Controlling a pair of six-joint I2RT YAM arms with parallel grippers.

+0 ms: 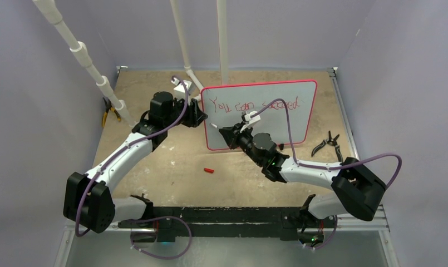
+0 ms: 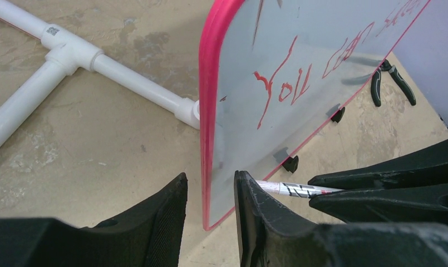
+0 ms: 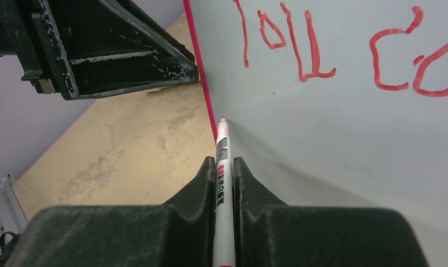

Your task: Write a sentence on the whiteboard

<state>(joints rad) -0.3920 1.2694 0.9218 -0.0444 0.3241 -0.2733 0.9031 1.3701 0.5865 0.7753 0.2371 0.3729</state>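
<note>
The whiteboard [image 1: 266,125] stands upright on small black feet, white with a red-pink frame. The sentence [image 1: 259,104] in red marker reads "You can succeed"; part of it shows in the left wrist view [image 2: 282,89] and the right wrist view [image 3: 299,50]. My left gripper [image 1: 201,118] is open, its jaws straddling the board's left edge [image 2: 209,139] with a gap on each side. My right gripper [image 1: 228,133] is shut on a white marker [image 3: 223,183]. The marker's tip [image 3: 222,121] is at the board's lower left face, below "You". The marker also shows in the left wrist view [image 2: 296,189].
A small red cap [image 1: 209,171] lies on the table in front of the board. Black pliers [image 1: 328,143] lie right of the board, and yellow-handled pliers [image 1: 110,114] at the far left. White PVC pipes [image 2: 71,53] run behind and left of the board.
</note>
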